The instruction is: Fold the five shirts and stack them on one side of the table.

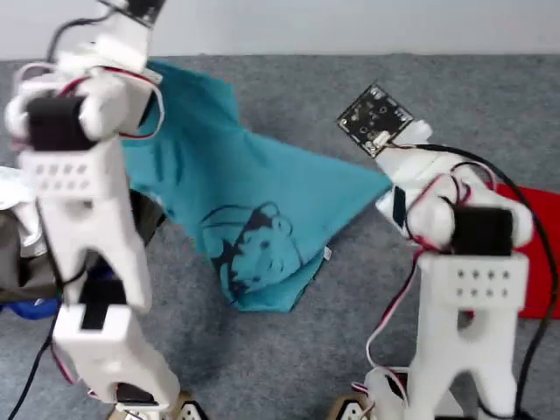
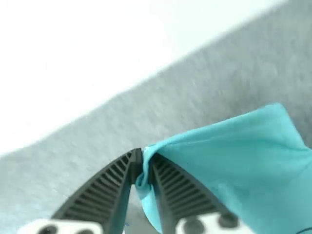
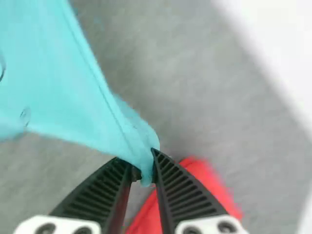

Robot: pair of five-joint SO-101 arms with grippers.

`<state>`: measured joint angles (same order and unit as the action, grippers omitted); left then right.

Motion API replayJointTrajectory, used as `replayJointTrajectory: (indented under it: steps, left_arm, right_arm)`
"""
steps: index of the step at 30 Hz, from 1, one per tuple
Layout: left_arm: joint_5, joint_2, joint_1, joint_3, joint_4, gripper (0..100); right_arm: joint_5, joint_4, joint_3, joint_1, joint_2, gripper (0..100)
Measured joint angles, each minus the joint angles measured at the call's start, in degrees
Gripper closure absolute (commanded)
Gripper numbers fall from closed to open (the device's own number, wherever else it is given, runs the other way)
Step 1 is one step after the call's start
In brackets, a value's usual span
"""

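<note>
A teal shirt [image 1: 254,206] with a dark face print is held up between the two arms, its lower part sagging to the grey table. My left gripper [image 2: 142,163] is shut on one corner of the teal shirt [image 2: 229,156] near the table's far left. My right gripper [image 3: 144,170] is shut on another corner of the teal shirt [image 3: 58,83], at the right of the table. A red shirt [image 1: 541,254] lies flat at the right edge, and the red shirt [image 3: 195,195] shows under the right gripper's fingers.
A heap of dark and blue clothes [image 1: 26,271] lies at the left edge behind the left arm. The grey table [image 1: 350,332] is bare in front, between the two arm bases. A white wall runs along the far edge.
</note>
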<state>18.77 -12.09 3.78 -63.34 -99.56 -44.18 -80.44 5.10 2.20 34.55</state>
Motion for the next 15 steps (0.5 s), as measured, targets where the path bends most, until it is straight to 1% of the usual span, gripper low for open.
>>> replayJointTrajectory:
  steps: [3,5,7,12,15]
  left_arm:
    - [0.0,6.1,0.0,0.0,0.1,99]
    - [0.0,9.8,0.0,0.0,2.0,99]
    - [0.4,13.5,0.0,0.0,5.1,99]
    - [3.8,21.4,0.0,-0.7,14.4,99]
    - [4.7,24.8,0.0,-1.1,18.9,99]
  right_arm:
    - [-2.0,6.9,0.0,0.0,3.6,98.8]
    - [-3.6,11.2,0.0,0.0,5.7,98.8]
    - [-5.4,15.6,0.0,0.0,7.6,98.8]
    - [-10.1,23.7,0.0,0.0,12.0,98.8]
    - [-12.0,27.4,0.0,-1.5,14.7,98.8]
